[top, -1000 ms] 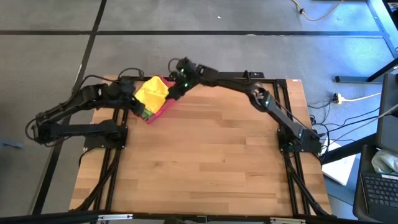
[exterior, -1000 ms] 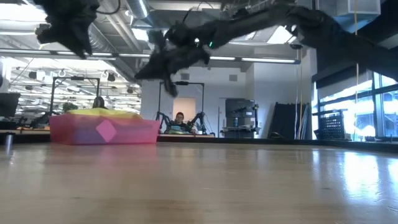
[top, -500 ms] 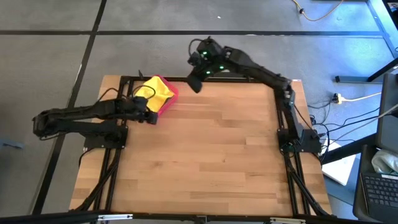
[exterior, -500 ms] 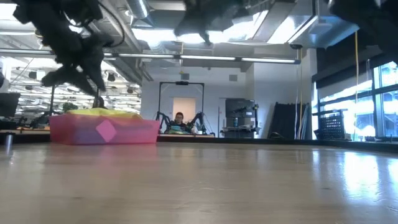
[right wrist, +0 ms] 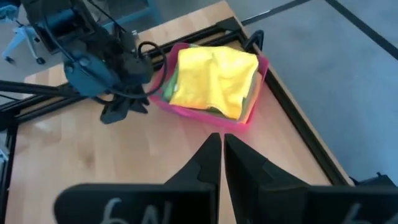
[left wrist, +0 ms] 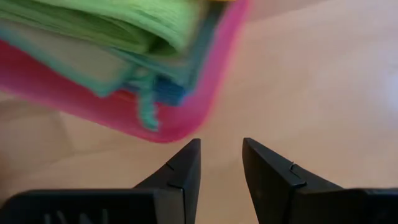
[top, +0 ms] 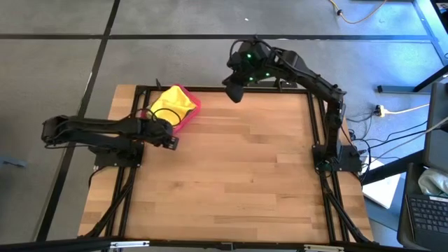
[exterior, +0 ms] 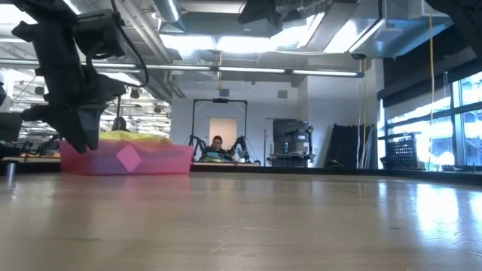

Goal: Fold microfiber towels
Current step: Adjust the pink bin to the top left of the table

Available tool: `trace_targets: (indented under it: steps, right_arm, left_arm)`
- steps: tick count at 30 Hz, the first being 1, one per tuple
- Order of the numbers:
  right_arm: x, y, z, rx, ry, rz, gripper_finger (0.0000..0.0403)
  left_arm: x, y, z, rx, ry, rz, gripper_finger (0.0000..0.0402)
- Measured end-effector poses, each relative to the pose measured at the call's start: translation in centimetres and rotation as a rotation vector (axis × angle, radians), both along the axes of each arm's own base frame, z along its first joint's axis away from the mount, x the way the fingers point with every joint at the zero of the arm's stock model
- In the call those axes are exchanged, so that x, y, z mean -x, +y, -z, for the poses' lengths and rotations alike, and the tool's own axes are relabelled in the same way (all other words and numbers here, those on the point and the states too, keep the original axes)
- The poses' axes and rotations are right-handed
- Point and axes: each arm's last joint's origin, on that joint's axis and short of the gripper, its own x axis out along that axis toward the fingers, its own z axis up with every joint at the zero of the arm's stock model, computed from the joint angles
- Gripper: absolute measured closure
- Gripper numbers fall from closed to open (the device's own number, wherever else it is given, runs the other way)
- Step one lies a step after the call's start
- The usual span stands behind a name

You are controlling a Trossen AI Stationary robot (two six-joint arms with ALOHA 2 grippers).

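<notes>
A stack of microfiber towels lies in a pink-red tray (top: 192, 114) at the table's far left, a yellow towel (top: 173, 104) on top. In the left wrist view, bright green (left wrist: 143, 25) and teal (left wrist: 163, 81) towels show at the tray's corner. My left gripper (top: 171, 141) hangs open just near of the tray, pointing steeply down, with only bare wood between its fingers (left wrist: 221, 163). My right gripper (top: 234, 92) is shut and holds nothing. It hangs high over the far edge, right of the tray, and looks down on it (right wrist: 220, 144).
Bare wooden tabletop (top: 245, 168) stretches from the tray toward the near and right edges. Black frame rails (top: 210, 88) run along the table's far edge and both sides. Beyond the table the low view shows a room with a person (exterior: 218, 143) far off.
My left gripper has sunk from high above the tray and come toward the near edge, and now hangs low in front of the tray. My right gripper has risen and swung away from the tray toward the table's right, along the far edge. The towels and tray lie unmoved.
</notes>
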Motion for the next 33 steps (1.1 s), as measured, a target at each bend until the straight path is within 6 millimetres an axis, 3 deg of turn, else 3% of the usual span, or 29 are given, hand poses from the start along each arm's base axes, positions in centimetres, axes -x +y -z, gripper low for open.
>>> trace_targets:
  steps: [7, 11, 17, 27, 33]
  right_arm:
    - [-0.1, 0.0, 0.7, -0.009, 0.035, -0.005, 0.038]
    - [-0.1, 0.0, 0.7, -0.007, 0.036, -0.007, 0.038]
    - [0.2, 0.1, 1.1, -0.028, 0.082, -0.005, 0.038]
    - [0.2, 0.4, 1.2, -0.038, 0.094, -0.012, 0.038]
    - [0.4, 0.6, 1.4, -0.06, 0.131, -0.023, 0.038]
  left_arm:
    - [1.0, 0.1, 1.5, -0.004, 0.223, -0.224, 0.0292]
    - [0.8, 0.2, 1.6, -0.02, 0.198, -0.334, 0.0292]
    - [0.2, 0.4, 1.5, -0.031, 0.12, -0.353, 0.0292]
    - [1.4, 2.4, 1.3, -0.173, 0.163, -0.592, 0.0292]
    - [0.5, 3.2, -1.0, -0.207, 0.111, -0.57, 0.0292]
